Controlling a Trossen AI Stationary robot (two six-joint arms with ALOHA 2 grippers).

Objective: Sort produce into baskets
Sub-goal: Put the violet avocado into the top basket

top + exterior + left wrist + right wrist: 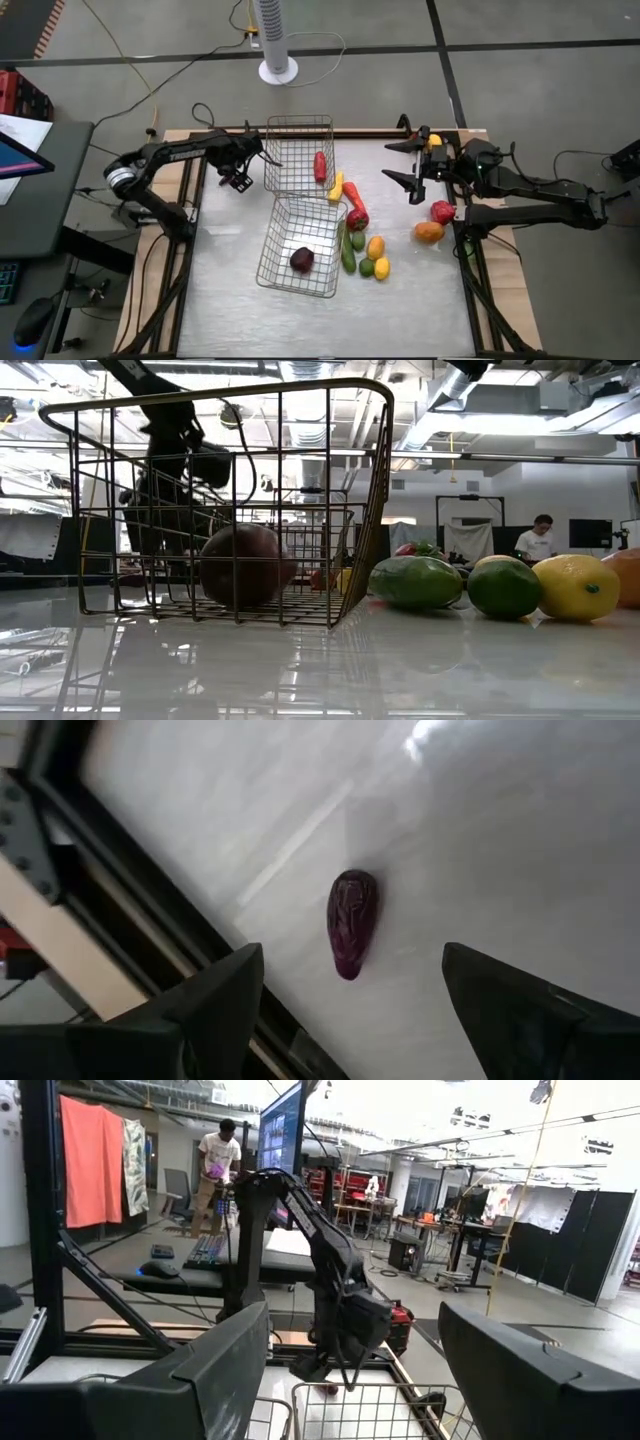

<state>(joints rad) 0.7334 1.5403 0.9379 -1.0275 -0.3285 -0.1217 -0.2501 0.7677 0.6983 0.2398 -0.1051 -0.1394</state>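
- My left gripper (240,168) hangs at the far left of the table (230,300), just left of the far basket (298,152). Its fingers (215,1000) are spread wide with nothing between them.
- Directly under that gripper, a small dark purple piece (351,920) lies alone on the bare tabletop, near the table's dark edge rail.
- My right gripper (410,165) is raised over the far right of the table, fingers spread apart and empty, pointing towards the baskets.
- The far basket holds a long red piece (320,165) against its right side.
- The near basket (300,247) sits in front of it, tilted, with a round dark purple fruit (302,260) inside.
- Between and just right of the baskets lie a yellow piece (337,187) and a red pepper (356,208).
- Right of the near basket sits a cluster: a long green piece (347,250), an orange one (375,247), a round green one (367,267) and a yellow lemon (381,268).
- Near my right arm's base rest a red fruit (442,211) and an orange fruit (428,232), touching.
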